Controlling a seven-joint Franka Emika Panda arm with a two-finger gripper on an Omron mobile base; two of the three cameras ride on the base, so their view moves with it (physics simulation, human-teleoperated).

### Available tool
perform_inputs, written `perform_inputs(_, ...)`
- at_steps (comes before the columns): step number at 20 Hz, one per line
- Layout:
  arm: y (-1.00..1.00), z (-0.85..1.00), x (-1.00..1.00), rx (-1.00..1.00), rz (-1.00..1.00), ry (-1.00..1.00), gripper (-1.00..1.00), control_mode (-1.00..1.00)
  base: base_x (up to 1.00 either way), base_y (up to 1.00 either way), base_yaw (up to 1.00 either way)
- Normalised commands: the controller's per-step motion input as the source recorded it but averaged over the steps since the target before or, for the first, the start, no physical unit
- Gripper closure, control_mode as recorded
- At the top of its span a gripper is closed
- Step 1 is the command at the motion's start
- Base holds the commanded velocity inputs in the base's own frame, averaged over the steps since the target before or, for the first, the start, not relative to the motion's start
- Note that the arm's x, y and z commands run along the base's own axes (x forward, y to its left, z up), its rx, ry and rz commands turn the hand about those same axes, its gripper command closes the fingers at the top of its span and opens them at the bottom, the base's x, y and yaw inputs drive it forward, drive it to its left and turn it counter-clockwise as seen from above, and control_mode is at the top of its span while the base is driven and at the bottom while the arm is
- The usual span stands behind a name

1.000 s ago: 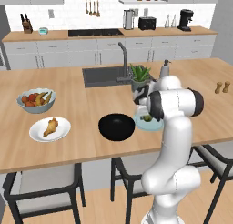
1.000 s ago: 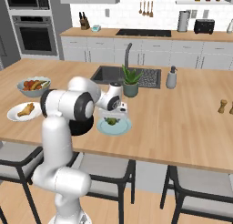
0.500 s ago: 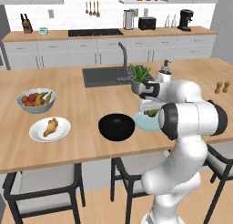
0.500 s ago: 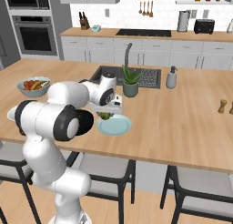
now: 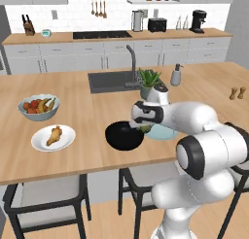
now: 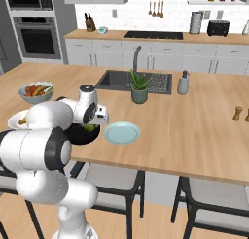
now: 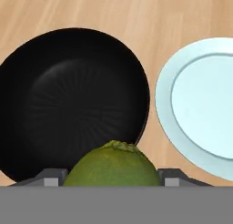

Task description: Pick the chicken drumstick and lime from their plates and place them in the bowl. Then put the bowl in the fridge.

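One lime (image 7: 113,166) squeezed between the gripper (image 6: 90,128) fingers, hanging over the black bowl's (image 7: 68,100) near rim; pale blue-green plate (image 7: 205,104) just beside.

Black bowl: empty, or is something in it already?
Empty. The hand view shows the black bowl's bare inside; the lime sits in the tool.

The wooden tabletop (image 5: 87,150) is carrying a black bowl (image 5: 124,136) near its front edge, with a pale blue-green plate (image 6: 121,133) lying just beside it, apart by a thin strip of wood. A white plate (image 5: 53,138) is sitting farther along the same edge, and a grey-blue fruit bowl (image 5: 39,107) is resting behind it. A potted plant (image 6: 139,86), a soap dispenser (image 6: 183,82) and two small shakers (image 6: 238,112) are standing farther back.
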Motion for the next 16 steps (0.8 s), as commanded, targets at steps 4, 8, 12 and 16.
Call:
perform_inputs(4, 0.48, -0.07, 0.46, 0.01, 0.00, 0.06, 1.00, -1.00, 0.00, 0.00, 0.00)
perform_inputs(8, 0.25, -0.11, 0.42, -0.01, 0.00, 0.01, 1.00, -1.00, 0.00, 0.00, 0.00)
perform_inputs(12, 0.27, -0.32, 0.26, -0.03, 0.00, 0.00, 1.00, -1.00, 0.00, 0.00, 0.00)
perform_inputs(16, 0.24, -0.38, 0.29, -0.02, 0.00, 0.02, 1.00, -1.00, 0.00, 0.00, 0.00)
